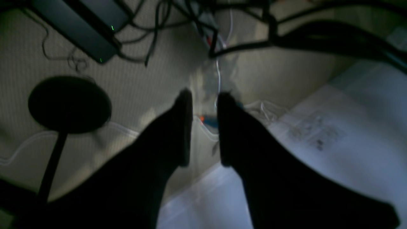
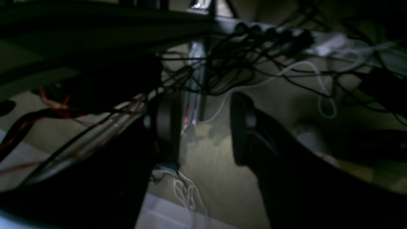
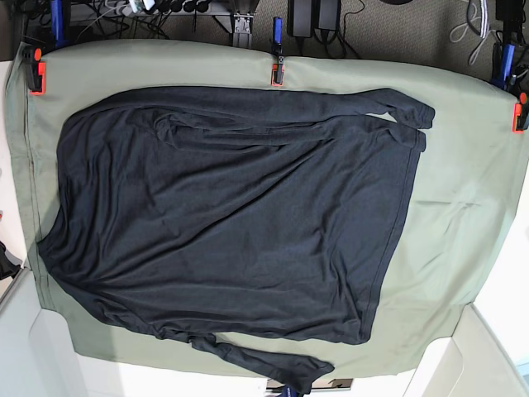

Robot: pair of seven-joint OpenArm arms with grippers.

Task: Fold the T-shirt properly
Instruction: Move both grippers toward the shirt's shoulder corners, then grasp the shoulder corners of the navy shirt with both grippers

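The T-shirt [image 3: 231, 215] lies spread flat on the olive-green cloth [image 3: 463, 207] in the base view. It is dark charcoal and wrinkled. One long sleeve [image 3: 331, 103] lies along its far edge, and the other sleeve [image 3: 264, 362] trails off at the near edge. No arm shows in the base view. My left gripper [image 1: 204, 98] is open and empty, and its camera looks at the floor. My right gripper [image 2: 203, 114] is open and empty, also over the floor and cables. The shirt is in neither wrist view.
Orange and blue clamps [image 3: 277, 70] pin the cloth at the far edge and corners. In the left wrist view are a round black stand base [image 1: 68, 103], a power brick [image 1: 79, 28] and a white surface [image 1: 334, 143]. Tangled cables [image 2: 222, 63] fill the right wrist view.
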